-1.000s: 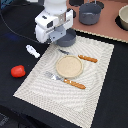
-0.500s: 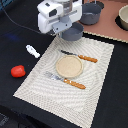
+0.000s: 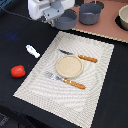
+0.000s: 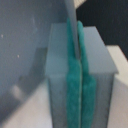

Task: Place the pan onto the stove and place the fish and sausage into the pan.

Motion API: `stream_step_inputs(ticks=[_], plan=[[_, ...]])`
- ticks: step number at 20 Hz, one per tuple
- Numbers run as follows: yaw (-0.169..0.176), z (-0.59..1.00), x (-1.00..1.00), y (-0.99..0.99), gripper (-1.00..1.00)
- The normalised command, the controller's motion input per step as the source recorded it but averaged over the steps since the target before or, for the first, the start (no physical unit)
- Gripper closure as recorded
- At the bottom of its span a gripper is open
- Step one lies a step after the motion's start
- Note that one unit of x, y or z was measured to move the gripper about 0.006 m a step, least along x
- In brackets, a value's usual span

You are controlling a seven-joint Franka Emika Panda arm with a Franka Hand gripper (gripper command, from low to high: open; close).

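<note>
The blue-grey pan (image 3: 66, 20) is at the back, at the exterior view's left edge of the pinkish stove (image 3: 102, 27). My gripper (image 3: 52, 21) is shut on the pan's thin grey rim. In the wrist view the teal pads (image 4: 75, 95) clamp the rim, with the pan's bowl (image 4: 25, 50) beside them. The pan does not rest on the stove but hangs in the air. The white fish (image 3: 32, 51) and the red sausage (image 3: 18, 71) lie on the black table, on the exterior view's left of the placemat.
A deeper grey pot (image 3: 90, 13) stands on the stove right next to the pan. Another bowl-like vessel (image 3: 123, 17) is at the stove's far right. The striped beige placemat (image 3: 35, 82) carries a round plate (image 3: 67, 65), a knife (image 3: 80, 56) and a fork (image 3: 65, 80).
My gripper has carried the pan by its rim away from the placemat's back corner toward the back, up to the stove's edge beside the pot. Fish and sausage have not moved.
</note>
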Motion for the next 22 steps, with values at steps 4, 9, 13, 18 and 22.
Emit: stream_step_inputs(ticks=[4,9,13,18,22], plan=[[0.0,0.03,-0.04,0.99,1.0],[0.0,0.0,0.02,0.98,1.0],[0.0,-0.01,-0.12,0.81,1.0],[0.0,-0.06,0.0,0.6,1.0],[0.0,-0.14,0.12,0.43,1.0]])
